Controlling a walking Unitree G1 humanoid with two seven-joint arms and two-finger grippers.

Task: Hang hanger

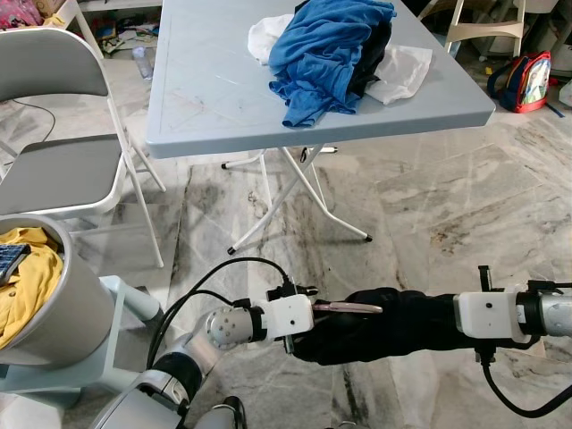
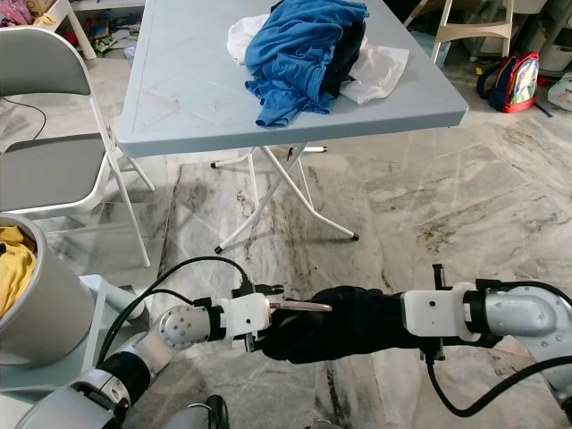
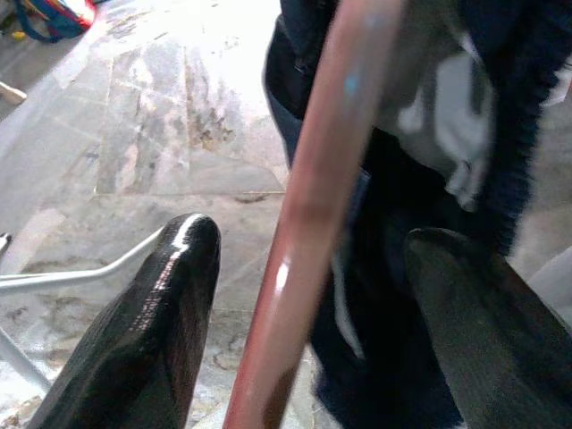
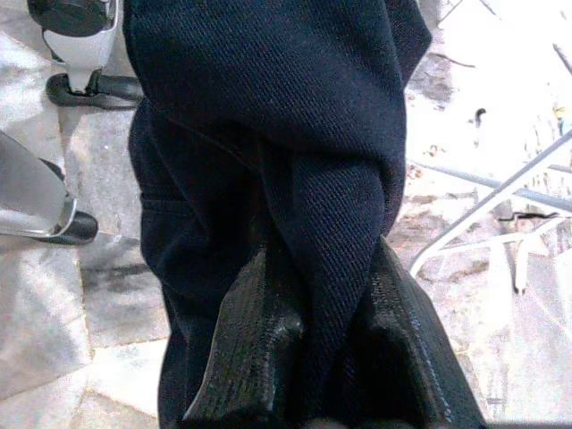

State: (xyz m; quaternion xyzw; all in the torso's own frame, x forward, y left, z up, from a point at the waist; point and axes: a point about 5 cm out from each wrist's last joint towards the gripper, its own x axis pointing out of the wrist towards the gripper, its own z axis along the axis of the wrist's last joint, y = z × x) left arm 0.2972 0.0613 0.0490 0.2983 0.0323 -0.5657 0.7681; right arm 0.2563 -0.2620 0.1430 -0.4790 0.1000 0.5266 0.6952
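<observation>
Right now the dark navy garment (image 1: 375,323) hangs low in front of the robot, over the marble floor (image 1: 429,206), stretched between both arms. The right gripper (image 4: 322,357) is clamped on a fold of it. The left gripper (image 1: 315,313) has its fingers (image 3: 152,322) apart, with the copper-coloured hanger rod (image 3: 308,223) running between them; whether they touch it I cannot tell.

To do this step well, I judge the left fingers should close firmly on the rod first, while the right keeps the cloth taut and level so it does not slide off.

Counted: one hanger, one navy garment, one grey folding table (image 1: 214,89) with one heap of clothes (image 1: 331,54), one folding chair (image 1: 54,161), one basket (image 1: 54,304) holding yellow cloth, one backpack (image 1: 523,80)
</observation>
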